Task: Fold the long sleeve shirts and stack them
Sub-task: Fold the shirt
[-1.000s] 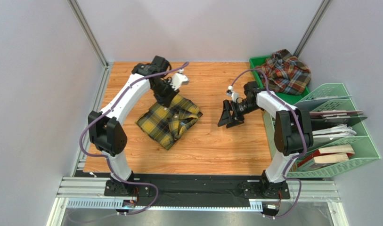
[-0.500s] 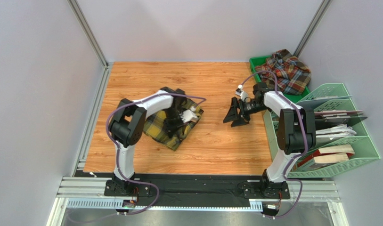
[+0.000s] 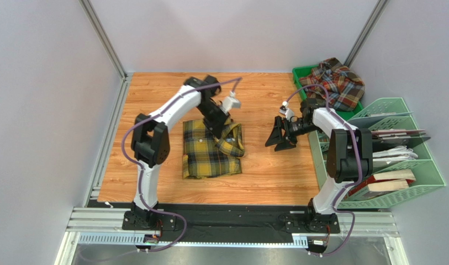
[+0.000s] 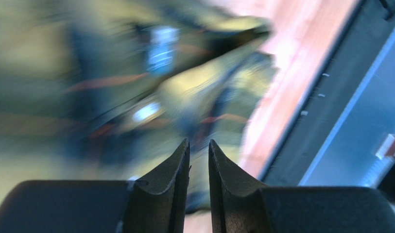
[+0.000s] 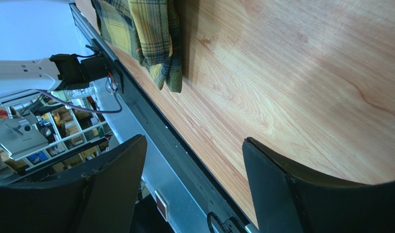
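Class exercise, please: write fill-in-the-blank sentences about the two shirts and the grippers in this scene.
1. The yellow shirt lies on the wooden table; the rust-red shirt sits in a ____ tray.
2. The right gripper has its jaws ____ and holds nothing.
3. The left gripper is over the ____ shirt.
Missing words: green; open; yellow.

Bright even light, yellow shirt (image 4: 87,73) motion-blurred
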Action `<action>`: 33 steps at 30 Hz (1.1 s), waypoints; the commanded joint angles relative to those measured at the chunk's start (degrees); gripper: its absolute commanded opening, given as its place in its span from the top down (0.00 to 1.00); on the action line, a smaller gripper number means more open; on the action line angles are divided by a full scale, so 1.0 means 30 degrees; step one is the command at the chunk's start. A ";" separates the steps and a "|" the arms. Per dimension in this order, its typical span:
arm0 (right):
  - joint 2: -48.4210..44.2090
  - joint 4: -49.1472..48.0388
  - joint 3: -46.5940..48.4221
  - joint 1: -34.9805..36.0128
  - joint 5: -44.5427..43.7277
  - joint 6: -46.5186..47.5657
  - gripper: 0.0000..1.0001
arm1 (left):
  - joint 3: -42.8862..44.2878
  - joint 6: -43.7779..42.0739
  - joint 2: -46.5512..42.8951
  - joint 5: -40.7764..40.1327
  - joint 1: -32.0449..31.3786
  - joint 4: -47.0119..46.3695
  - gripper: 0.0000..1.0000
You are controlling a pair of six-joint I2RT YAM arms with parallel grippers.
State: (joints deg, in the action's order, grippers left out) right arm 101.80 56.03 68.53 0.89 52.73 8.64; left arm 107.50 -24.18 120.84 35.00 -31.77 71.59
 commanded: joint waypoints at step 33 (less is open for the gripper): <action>0.2770 -0.4378 0.1499 0.5709 -0.5094 -0.1914 0.52 | -0.9732 0.6685 -0.6298 -0.0332 0.4643 -0.7309 0.76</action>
State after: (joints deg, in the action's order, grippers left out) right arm 105.49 48.23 67.79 16.32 41.32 4.29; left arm 77.47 -5.82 98.98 32.53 -17.08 53.60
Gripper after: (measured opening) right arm 0.533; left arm 0.247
